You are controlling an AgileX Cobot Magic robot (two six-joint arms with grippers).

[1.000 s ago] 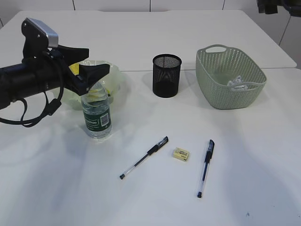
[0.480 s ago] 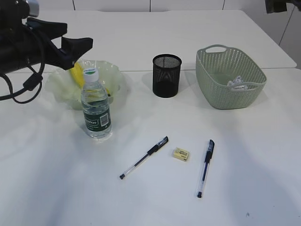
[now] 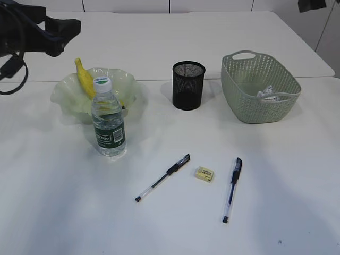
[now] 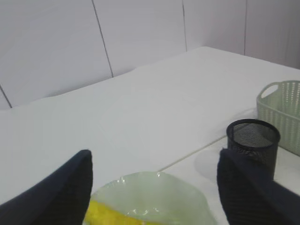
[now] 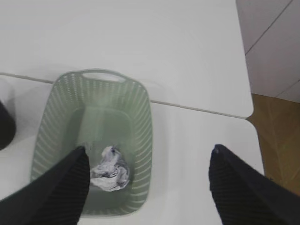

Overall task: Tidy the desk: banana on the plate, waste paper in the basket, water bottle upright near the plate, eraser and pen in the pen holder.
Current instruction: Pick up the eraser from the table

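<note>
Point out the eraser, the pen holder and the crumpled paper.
eraser [image 3: 204, 173], exterior view, middle of its top face.
pen holder [image 3: 188, 91], exterior view, front mesh wall.
crumpled paper [image 5: 110, 169], right wrist view, centre of the wad.

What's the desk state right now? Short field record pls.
banana: on plate
water bottle: upright, in front of plate
waste paper: in basket
pen holder: no pen or eraser seen in it
pens: two on table, black-capped pen, blue pen
eraser: on table between pens
left end effector: open, holding nothing
right end effector: open, above basket
</note>
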